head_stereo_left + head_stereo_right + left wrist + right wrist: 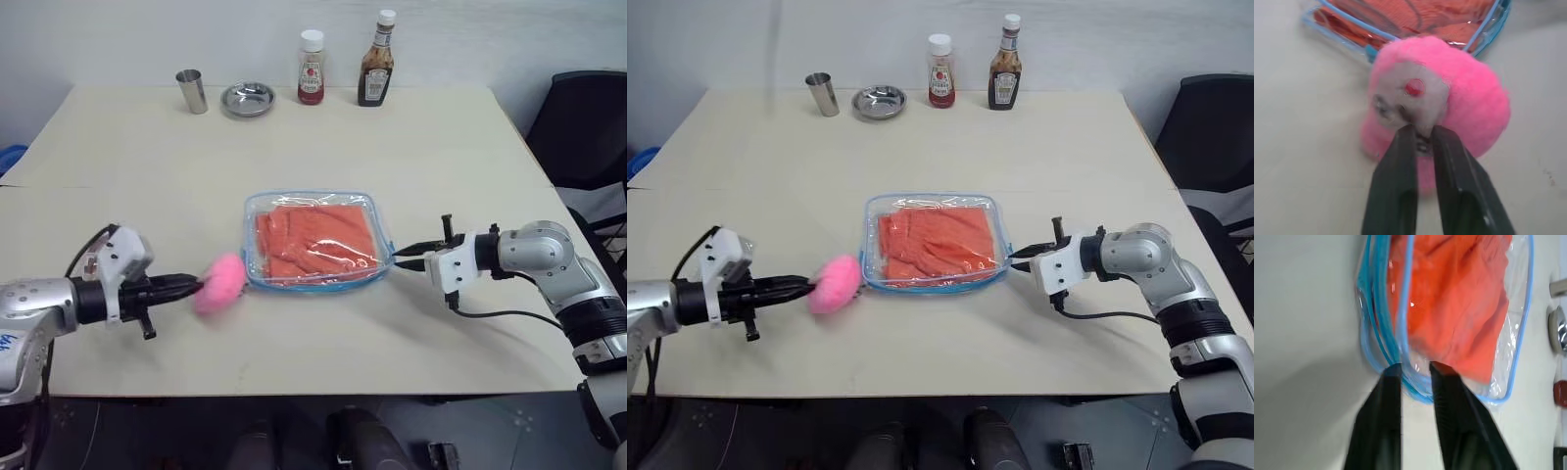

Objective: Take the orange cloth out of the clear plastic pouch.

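Note:
The clear plastic pouch (251, 245) with light blue edging lies flat at the table's middle. The folded orange cloth (315, 240) is inside it. A pink plush toy (221, 282) rests on the table by the pouch's left corner. My left gripper (196, 285) points at the toy, its fingers slightly parted and their tips against the toy's pale patch (1410, 98). A small metal bit shows between them. My right gripper (400, 255) is at the pouch's right edge. Its fingers (1388, 382) stand apart, with the blue edging (1405, 362) between the tips.
Along the table's far edge stand a steel cup (192, 91), a small steel bowl (247, 98), a red sauce bottle (311, 68) and a brown sauce bottle (376, 61). A black chair (588, 127) is off the table's right side.

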Robot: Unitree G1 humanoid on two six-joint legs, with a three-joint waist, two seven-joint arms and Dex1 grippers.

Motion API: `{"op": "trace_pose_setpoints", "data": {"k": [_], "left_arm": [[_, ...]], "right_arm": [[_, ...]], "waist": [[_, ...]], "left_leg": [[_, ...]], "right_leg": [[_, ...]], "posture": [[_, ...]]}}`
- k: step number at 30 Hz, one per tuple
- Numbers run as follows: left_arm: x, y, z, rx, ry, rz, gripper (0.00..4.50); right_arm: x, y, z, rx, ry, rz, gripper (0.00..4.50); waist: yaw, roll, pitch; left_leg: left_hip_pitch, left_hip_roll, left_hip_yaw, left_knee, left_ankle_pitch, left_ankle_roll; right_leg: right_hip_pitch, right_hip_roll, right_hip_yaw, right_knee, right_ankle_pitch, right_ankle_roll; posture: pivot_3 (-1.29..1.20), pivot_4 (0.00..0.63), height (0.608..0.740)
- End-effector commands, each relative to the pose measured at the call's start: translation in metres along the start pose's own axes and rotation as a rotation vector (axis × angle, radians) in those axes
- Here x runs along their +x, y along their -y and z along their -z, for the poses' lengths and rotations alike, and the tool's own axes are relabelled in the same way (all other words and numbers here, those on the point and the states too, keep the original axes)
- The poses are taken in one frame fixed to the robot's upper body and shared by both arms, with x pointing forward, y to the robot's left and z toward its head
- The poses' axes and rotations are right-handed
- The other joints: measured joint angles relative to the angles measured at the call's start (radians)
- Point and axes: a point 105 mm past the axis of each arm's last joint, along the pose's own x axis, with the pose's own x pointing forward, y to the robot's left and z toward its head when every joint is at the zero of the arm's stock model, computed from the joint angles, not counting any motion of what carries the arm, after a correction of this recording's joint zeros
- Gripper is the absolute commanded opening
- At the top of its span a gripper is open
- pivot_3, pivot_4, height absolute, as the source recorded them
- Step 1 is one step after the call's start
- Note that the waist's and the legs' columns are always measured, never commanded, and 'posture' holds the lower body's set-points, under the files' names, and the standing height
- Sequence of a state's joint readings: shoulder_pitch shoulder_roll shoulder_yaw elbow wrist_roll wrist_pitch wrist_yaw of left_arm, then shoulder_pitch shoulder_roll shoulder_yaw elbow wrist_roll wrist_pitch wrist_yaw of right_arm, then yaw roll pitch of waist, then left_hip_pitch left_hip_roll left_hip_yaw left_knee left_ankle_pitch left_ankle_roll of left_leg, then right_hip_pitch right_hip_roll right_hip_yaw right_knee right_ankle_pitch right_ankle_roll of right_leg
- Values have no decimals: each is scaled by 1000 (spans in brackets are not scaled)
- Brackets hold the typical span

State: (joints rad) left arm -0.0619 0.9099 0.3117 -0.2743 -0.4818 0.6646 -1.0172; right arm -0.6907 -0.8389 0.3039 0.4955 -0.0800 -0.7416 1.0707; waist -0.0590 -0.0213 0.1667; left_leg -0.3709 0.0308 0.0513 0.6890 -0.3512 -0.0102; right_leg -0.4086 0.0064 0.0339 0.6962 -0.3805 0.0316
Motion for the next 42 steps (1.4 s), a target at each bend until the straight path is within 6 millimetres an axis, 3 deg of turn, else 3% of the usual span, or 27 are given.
{"op": "trace_pose_setpoints", "data": {"k": [1,4,5,8,10,12,14,18,21,29,42], "left_arm": [[-8,0,-1,-11,9,-41,1809],[-24,-10,-4,-23,29,-93,2648],[-31,-17,-11,11,31,-122,2648],[-44,-32,-65,85,154,-154,2648],[-40,-29,-100,157,214,-115,2648],[-14,-11,-138,268,270,-6,2648],[12,7,-156,351,277,84,2648],[76,46,-135,701,94,286,2648],[94,46,-114,886,-30,333,2648],[82,34,-81,1013,-178,355,2648],[79,16,-68,1060,-185,202,2648]], "right_arm": [[-13,10,-6,12,6,53,2267],[-22,12,-9,123,13,71,3242],[-25,13,-13,172,28,77,3242],[-33,18,-27,327,84,103,3242],[-35,20,-37,401,115,111,3242],[-33,19,-48,453,144,114,3242],[-30,17,-54,477,155,113,3242],[-24,10,-61,496,155,92,3242],[-24,7,-66,516,161,87,3242],[-27,-3,-69,557,135,114,3242],[-22,-7,-75,581,147,126,3242]], "waist": [[0,0,0],[3,0,0],[5,0,0],[18,-1,1],[29,-2,0],[35,-2,0],[42,-1,0],[34,-1,0],[20,-2,1],[12,-1,1],[32,-1,1]], "left_leg": [[0,0,0,0,0,0],[0,0,0,0,0,0],[0,0,0,0,0,0],[0,0,-1,0,0,0],[-1,0,-2,1,0,0],[-1,-1,-2,1,0,0],[-1,-2,-4,1,0,1],[-1,-2,-3,1,-1,1],[-2,-2,-3,1,0,1],[-1,-1,-3,1,1,-1],[-1,-1,-3,1,1,0]], "right_leg": [[0,0,0,0,0,0],[0,0,0,0,0,0],[0,0,0,0,0,0],[0,0,-1,0,0,0],[1,0,-2,0,0,0],[2,-1,-2,-1,0,0],[4,-1,-2,0,0,1],[5,-1,-1,-2,1,2],[1,1,2,-2,1,2],[-1,3,3,1,1,1],[0,2,3,0,1,1]], "posture": [[0,150,740],[0,150,740],[0,150,740],[0,150,740],[0,150,740],[0,150,740],[0,150,740],[0,150,740],[0,150,740],[0,150,740],[0,150,740]]}}
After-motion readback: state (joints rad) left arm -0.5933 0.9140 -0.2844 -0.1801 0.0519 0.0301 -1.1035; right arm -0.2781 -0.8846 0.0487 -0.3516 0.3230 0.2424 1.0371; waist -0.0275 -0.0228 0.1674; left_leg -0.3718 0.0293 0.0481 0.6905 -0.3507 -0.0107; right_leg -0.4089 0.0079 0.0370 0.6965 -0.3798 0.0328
